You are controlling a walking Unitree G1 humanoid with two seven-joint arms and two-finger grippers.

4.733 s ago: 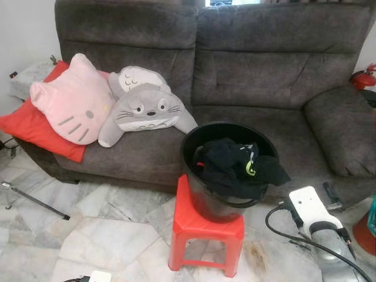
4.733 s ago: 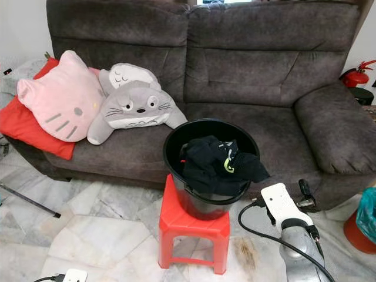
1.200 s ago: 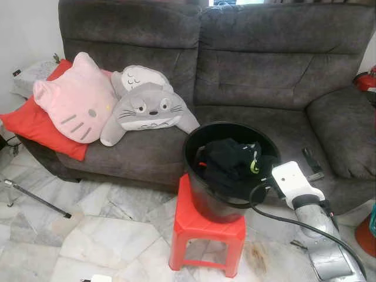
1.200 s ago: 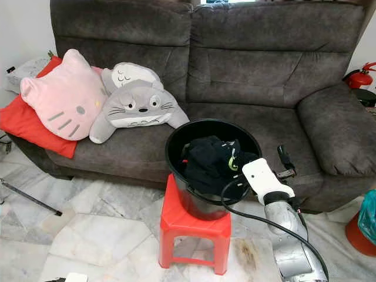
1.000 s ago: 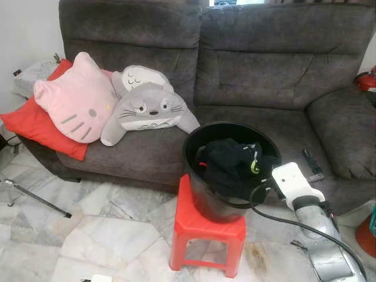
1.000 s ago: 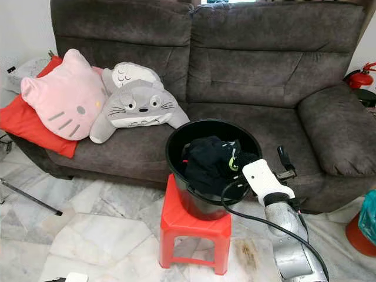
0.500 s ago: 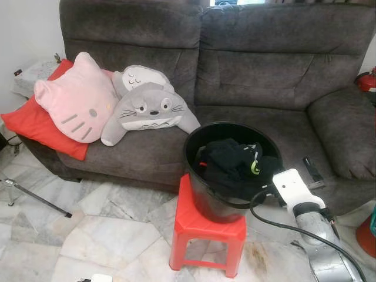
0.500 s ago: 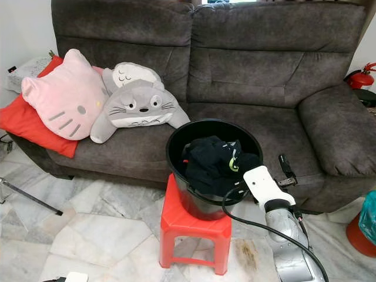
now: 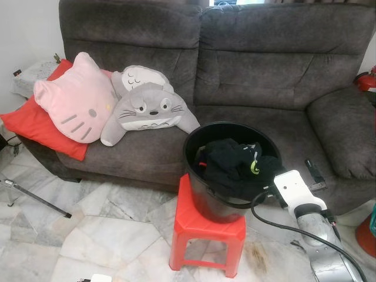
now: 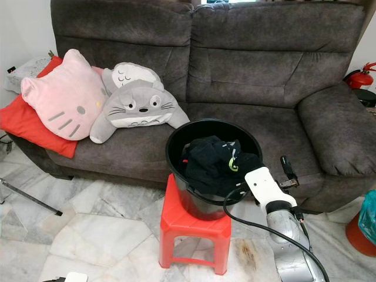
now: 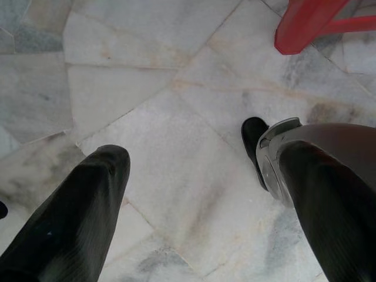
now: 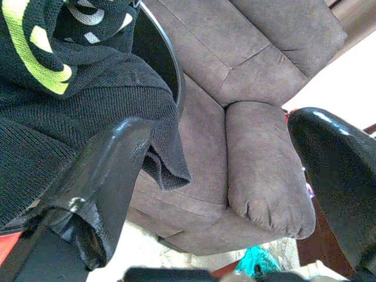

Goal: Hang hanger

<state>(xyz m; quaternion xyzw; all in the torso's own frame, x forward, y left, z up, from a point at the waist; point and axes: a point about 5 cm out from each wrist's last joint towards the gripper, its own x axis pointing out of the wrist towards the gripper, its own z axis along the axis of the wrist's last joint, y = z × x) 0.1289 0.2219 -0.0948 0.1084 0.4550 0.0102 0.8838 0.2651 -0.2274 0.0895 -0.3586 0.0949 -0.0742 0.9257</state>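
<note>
Black clothes (image 10: 218,162) in the bucket (image 10: 179,141) lie beside the open right hand (image 12: 217,176).

Readable text: I find none anywhere in my feeds.
Black garment (image 12: 53,88): I see yellow-green and white printed shapes on the knit, but I cannot read them as letters.
Pink cat-face cushion (image 9: 75,98): whiskers, an eye and a nose only, no wording.
Grey plush (image 9: 147,108): a face only, no label.
Black bucket (image 9: 200,194): plain wall, no brand mark I can make out.
Red stool (image 9: 205,235): no marking visible.
</note>
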